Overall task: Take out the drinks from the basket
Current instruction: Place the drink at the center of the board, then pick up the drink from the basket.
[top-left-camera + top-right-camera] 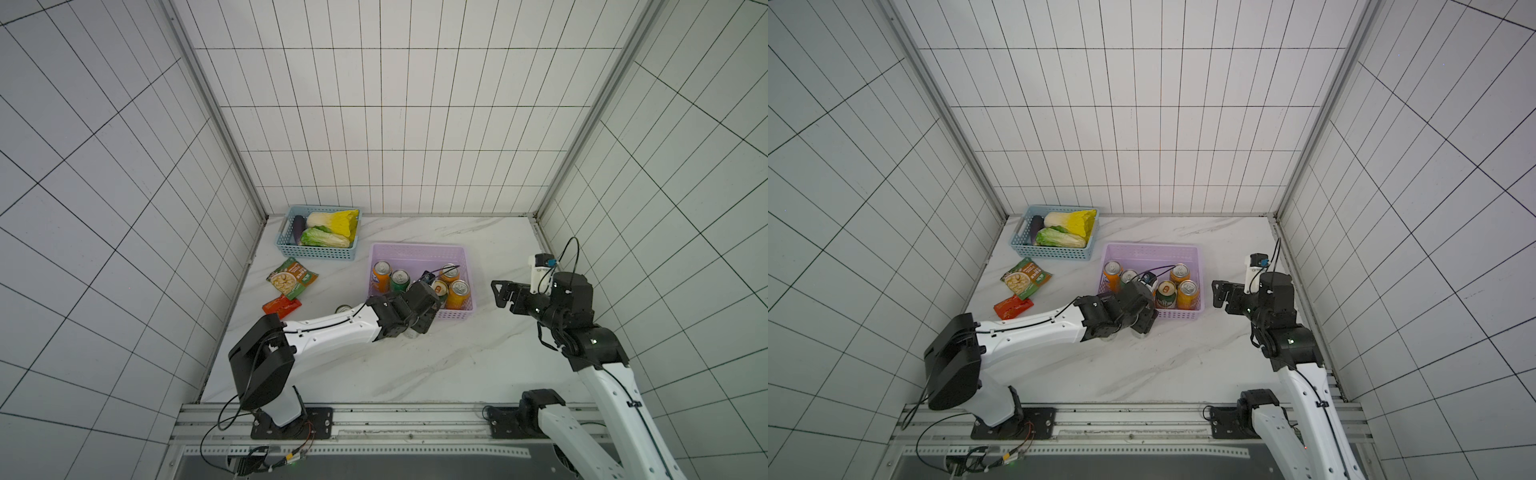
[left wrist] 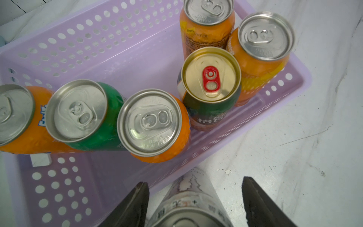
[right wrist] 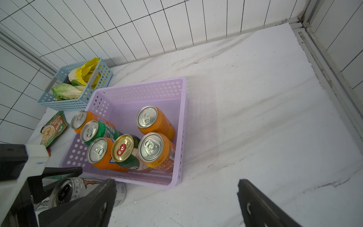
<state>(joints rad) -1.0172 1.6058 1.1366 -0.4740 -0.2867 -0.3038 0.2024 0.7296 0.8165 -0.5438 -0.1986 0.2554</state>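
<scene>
Left gripper [image 2: 194,180] straddling slim silver can [image 2: 188,198], fingers [image 2: 137,204] parted, not touching it; likely freeing it. Can standing on table [image 1: 457,353] just outside basket [image 2: 98,39].

Right gripper [image 3: 176,180] hovering spread wide, empty.

Sitting inside basket: four orange cans [image 3: 151,119], one green can [image 3: 92,131], one gold-topped can [image 3: 122,147].

Outside: possibly two more, arm hiding them.

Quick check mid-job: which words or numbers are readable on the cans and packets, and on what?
"SINCE 1783": orange can.
"格": dark green gold-top can, the rest cut off.
Silver-white can, green can, snack packet, red packet: print too blurred or small to read.
</scene>
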